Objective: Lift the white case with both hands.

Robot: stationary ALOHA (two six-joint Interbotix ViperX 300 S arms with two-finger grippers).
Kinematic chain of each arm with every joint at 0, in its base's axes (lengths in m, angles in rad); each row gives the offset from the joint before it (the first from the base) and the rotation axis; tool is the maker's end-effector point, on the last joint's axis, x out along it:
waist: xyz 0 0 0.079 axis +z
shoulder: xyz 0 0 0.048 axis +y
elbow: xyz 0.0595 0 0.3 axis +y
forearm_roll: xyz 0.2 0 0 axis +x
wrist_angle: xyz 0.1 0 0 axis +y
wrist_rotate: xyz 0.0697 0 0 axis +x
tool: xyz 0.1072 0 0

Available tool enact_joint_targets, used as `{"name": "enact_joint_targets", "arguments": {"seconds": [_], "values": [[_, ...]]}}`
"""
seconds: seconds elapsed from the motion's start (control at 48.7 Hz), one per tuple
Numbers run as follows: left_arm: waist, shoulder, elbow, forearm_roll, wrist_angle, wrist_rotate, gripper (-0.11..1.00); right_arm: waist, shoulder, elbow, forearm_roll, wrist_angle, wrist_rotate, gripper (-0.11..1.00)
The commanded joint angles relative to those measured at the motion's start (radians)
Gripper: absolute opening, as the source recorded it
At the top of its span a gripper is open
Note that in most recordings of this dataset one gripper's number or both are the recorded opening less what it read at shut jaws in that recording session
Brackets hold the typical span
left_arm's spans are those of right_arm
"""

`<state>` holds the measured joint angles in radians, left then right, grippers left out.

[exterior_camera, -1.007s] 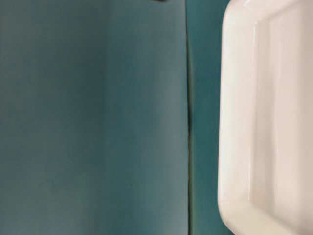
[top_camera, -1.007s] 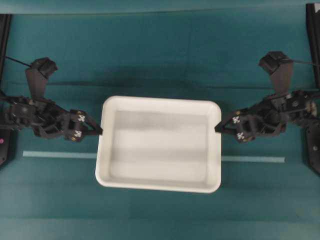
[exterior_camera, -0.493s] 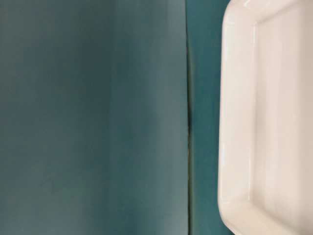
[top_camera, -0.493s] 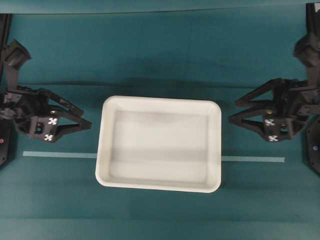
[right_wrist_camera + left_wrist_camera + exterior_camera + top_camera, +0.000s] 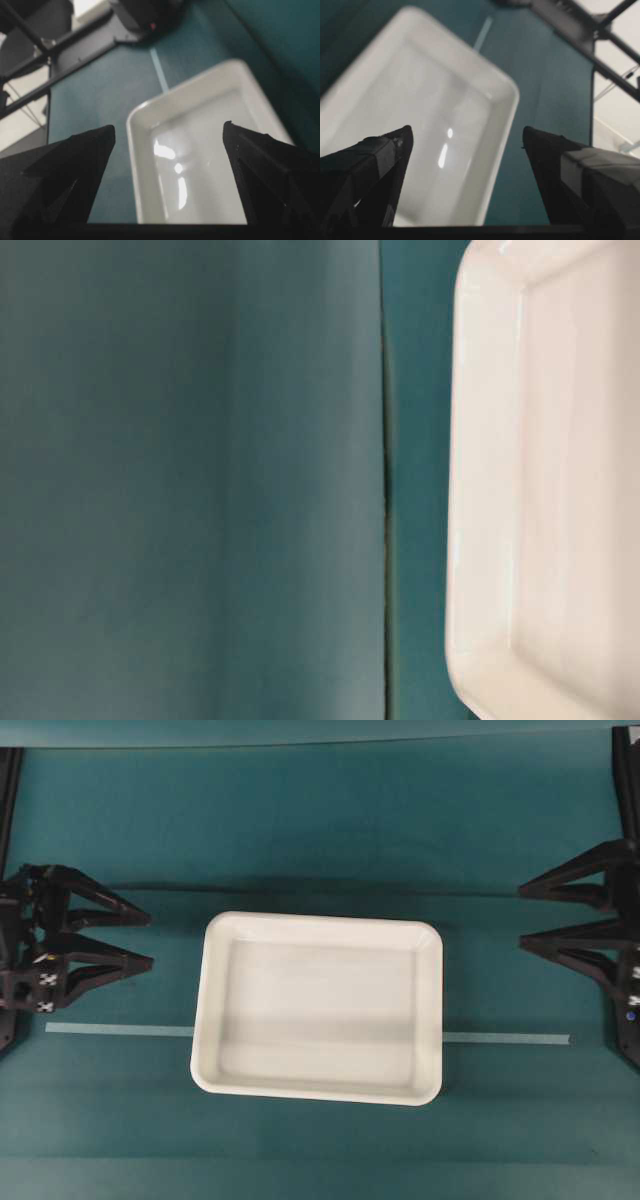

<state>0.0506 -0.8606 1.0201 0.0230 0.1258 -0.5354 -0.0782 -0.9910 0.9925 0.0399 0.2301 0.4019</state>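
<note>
The white case (image 5: 318,1008) lies flat on the teal table, empty, in the middle of the overhead view. It also shows in the table-level view (image 5: 540,490), the left wrist view (image 5: 420,115) and the right wrist view (image 5: 210,150). My left gripper (image 5: 148,940) is open and empty at the far left, well clear of the case's left rim. My right gripper (image 5: 524,917) is open and empty at the far right, well clear of the right rim. In both wrist views the jaws stand wide apart with the case ahead of them.
A pale tape line (image 5: 120,1030) runs across the table and passes under the case. A seam in the teal cloth (image 5: 385,480) runs beside the case. Black frame posts stand at the left edge (image 5: 8,780) and right edge (image 5: 625,800).
Both grippers have opened, let go of the case's side rims and drawn back outward to the table's edges. The case has stayed where it was.
</note>
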Motion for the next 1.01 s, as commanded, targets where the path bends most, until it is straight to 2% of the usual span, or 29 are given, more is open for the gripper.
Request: {"name": "enact_joint_targets", "arguments": {"seconds": [0.0, 0.185, 0.288, 0.678, 0.986], "values": [[-0.002, -0.006, -0.025, 0.003, -0.023, 0.057, 0.94, -0.002, -0.014, -0.017, -0.003, -0.005, -0.041, 0.92], [-0.002, -0.069, -0.025, 0.003, -0.029, 0.215, 0.94, -0.002, -0.051, -0.021, -0.002, -0.005, -0.129, 0.92], [-0.002, -0.106, -0.026, 0.003, -0.029, 0.262, 0.94, -0.002, -0.071, -0.026, -0.002, -0.005, -0.147, 0.92], [-0.006, -0.163, -0.034, 0.003, -0.032, 0.282, 0.92, -0.002, -0.118, -0.041, -0.003, -0.005, -0.155, 0.92], [-0.025, -0.158, -0.029, 0.003, -0.104, 0.285, 0.92, -0.002, -0.127, -0.043, -0.003, -0.014, -0.156, 0.92]]}}
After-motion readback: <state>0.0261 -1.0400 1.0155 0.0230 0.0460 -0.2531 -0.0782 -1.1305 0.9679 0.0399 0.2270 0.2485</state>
